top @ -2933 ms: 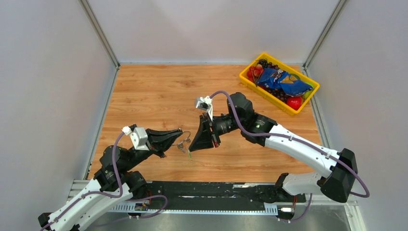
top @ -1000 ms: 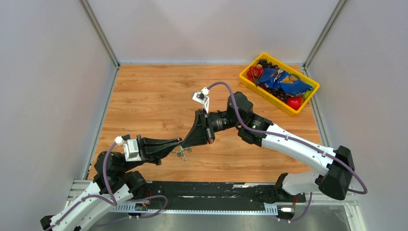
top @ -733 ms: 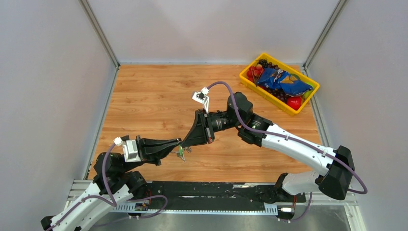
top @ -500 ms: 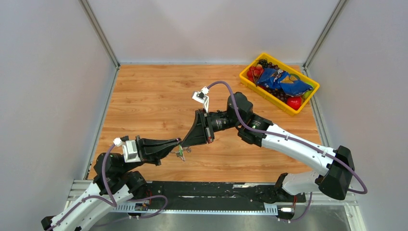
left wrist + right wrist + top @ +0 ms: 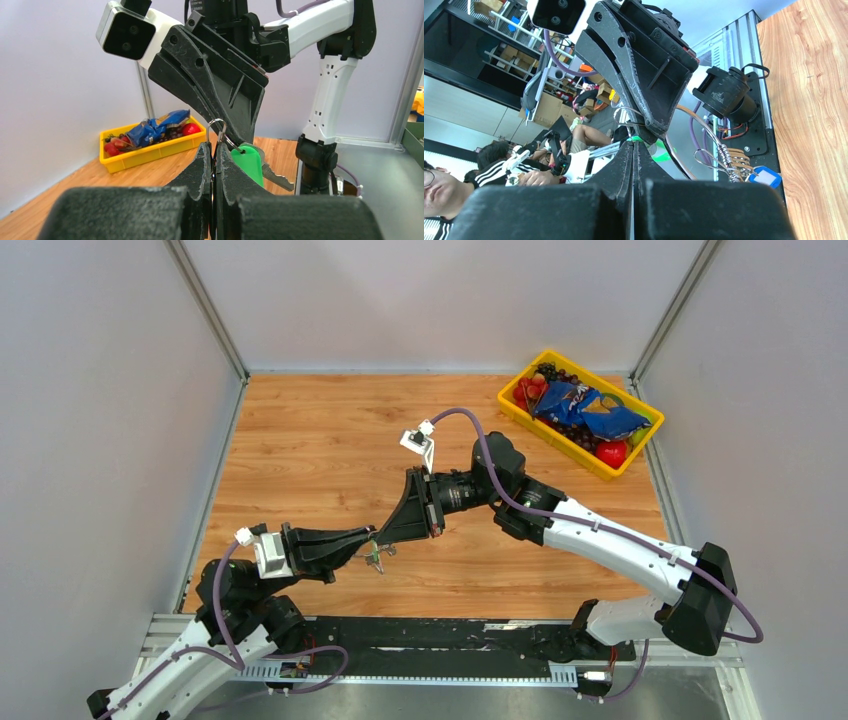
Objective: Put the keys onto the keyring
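Both grippers are meeting tip to tip above the near middle of the table (image 5: 320, 440), and the keys are hanging in the air right below that point. The left gripper (image 5: 370, 539) is reaching in from the left with its jaws pressed fully together, and the thin wire loop of the keyring (image 5: 216, 123) is poking up from between its fingertips. The right gripper (image 5: 384, 537) is slanting down from the far right, jaws also squeezed shut, and a sliver of green is showing at its tips, so it seems to be pinching the top edge of the green key (image 5: 250, 161). That key is dangling just beside the left fingers, its metal blade pointing away to the right. The blue key (image 5: 766, 178) is hanging off a coiled bit of wire further along, clear of both grippers. A yellow bin (image 5: 519, 411) of snacks and fruit is sitting at the far right corner, well apart.
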Action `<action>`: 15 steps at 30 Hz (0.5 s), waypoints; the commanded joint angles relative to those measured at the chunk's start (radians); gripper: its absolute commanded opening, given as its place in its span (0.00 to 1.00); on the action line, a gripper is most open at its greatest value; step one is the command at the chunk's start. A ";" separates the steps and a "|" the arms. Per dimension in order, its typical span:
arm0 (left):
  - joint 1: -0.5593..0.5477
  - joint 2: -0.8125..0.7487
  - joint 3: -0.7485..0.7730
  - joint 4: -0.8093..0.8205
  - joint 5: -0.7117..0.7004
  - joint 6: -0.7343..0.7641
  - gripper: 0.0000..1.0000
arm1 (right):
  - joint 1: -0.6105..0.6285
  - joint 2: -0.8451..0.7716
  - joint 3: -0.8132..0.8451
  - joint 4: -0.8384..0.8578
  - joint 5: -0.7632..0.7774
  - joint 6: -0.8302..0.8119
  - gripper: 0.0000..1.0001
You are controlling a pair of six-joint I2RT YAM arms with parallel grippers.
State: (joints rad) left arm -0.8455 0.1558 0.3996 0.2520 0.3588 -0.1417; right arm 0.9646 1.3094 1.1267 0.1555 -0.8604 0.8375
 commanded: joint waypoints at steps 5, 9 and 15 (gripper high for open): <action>0.000 -0.015 -0.009 0.057 -0.023 0.029 0.01 | 0.008 -0.004 0.007 0.050 0.027 0.025 0.00; -0.001 -0.017 -0.012 0.060 -0.026 0.030 0.01 | 0.007 -0.004 0.007 0.049 0.031 0.030 0.00; -0.001 -0.029 -0.019 0.064 -0.038 0.033 0.01 | 0.009 -0.001 0.003 0.049 0.032 0.039 0.00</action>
State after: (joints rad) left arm -0.8459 0.1421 0.3798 0.2592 0.3298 -0.1268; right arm 0.9676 1.3094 1.1267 0.1558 -0.8429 0.8528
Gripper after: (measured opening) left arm 0.030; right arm 0.005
